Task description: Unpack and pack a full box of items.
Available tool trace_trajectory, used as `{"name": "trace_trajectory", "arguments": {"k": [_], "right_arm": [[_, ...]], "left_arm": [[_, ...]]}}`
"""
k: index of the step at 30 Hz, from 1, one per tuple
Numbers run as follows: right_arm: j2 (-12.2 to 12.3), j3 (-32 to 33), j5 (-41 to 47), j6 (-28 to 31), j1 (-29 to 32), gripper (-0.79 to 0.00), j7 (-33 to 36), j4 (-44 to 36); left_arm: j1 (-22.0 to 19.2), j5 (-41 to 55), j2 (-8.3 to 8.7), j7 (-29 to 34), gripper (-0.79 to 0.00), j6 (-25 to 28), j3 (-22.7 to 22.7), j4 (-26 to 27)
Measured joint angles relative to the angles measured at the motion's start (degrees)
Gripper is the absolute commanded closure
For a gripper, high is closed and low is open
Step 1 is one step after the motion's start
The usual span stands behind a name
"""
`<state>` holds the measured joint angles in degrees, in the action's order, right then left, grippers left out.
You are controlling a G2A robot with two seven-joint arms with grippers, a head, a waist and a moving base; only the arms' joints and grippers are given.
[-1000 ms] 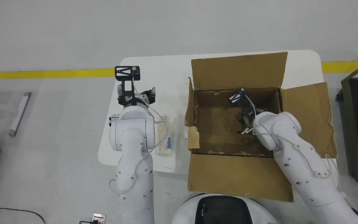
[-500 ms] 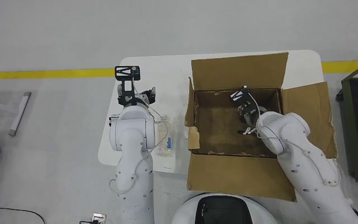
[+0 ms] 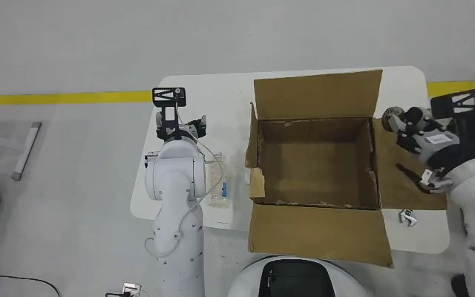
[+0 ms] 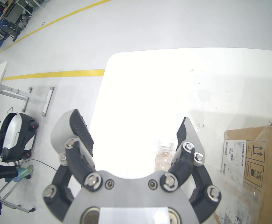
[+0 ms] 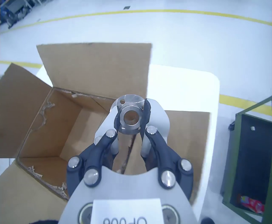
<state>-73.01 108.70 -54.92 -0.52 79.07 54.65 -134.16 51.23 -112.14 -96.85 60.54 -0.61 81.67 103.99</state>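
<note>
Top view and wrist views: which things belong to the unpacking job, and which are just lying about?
Job: cardboard box; metal flange held in the right end effector; bottle and small metal fitting on the table, probably unpacked.
Lying about: headset; green bin; yellow floor line.

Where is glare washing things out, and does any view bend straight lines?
Left wrist view: glare blows out the white table, leaving the clear bottle faint. Right wrist view: the yellow floor line bows, a lens effect; the metal flange catches a bright sheen. Top view: even light, lines straight.
</note>
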Motion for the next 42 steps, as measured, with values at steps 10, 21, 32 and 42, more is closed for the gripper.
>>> {"name": "trace_trajectory", "arguments": {"k": [10,21,32,42], "right_arm": [[-0.9,21.1,15.1,-1.9,13.7,0.0,-8.3,5.0],[-0.2,10.2,-1.5,-1.3,18.6,0.0,-2.1,14.1],[0.3,3.2,-11.0,-3.5,16.1,-0.031,0.2,16.6],[0.6,1.4,-11.3,-3.5,14.7,-0.686,1.2,17.1]], "left_arm": [[0.0,0.0,0.0,0.0,-0.785,0.0,0.0,0.0],[0.0,0.0,0.0,0.0,-0.785,0.0,0.0,0.0],[0.0,0.0,0.0,0.0,-0.785,0.0,0.0,0.0],[0.0,0.0,0.0,0.0,-0.785,0.0,0.0,0.0]]}}
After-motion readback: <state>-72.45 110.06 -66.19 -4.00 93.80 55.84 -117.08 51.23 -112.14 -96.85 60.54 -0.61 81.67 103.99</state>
